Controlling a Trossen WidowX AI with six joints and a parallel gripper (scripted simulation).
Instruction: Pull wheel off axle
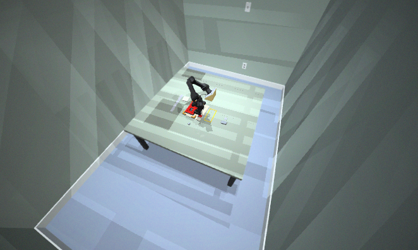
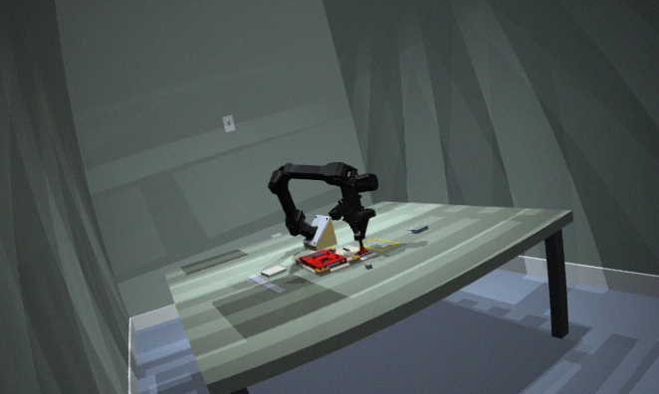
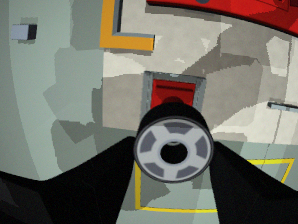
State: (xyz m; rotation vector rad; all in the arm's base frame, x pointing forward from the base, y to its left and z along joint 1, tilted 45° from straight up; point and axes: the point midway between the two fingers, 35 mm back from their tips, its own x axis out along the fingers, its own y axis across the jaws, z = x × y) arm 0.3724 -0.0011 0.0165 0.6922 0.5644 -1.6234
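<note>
The wheel (image 3: 173,151) sat gripped between the jaws, its grey face with the dark hub hole turned straight up at the wrist view, a black finger (image 3: 249,196) pressing on either side of it. It looked lifted off the axle; I could not make out the axle itself, though a red block in a grey frame (image 3: 174,91) showed just beyond the wheel, which may have been its seat. Below and a little to one side lay the marked area (image 3: 213,209), a yellow outline on the worktop (image 2: 448,241), its near edge passing under the wheel.

To my eye the pull-off was done and the carry was in hand. The next move would call for shifting the wheel sideways until it stood wholly over the yellow outline, lowering it until it rested on the worktop, then spreading the jaws and lifting clear so nothing touched.

From the exterior view the arm (image 2: 319,173) rose from its base, ran out level at the shoulder height and dropped steeply at the wrist, so the gripper (image 2: 360,241) pointed almost straight down, close above the red board (image 2: 321,258) and beside the yellow outline. A tan wedge (image 2: 321,235) stood near the arm's base, and small grey pieces lay scattered farther off.
</note>
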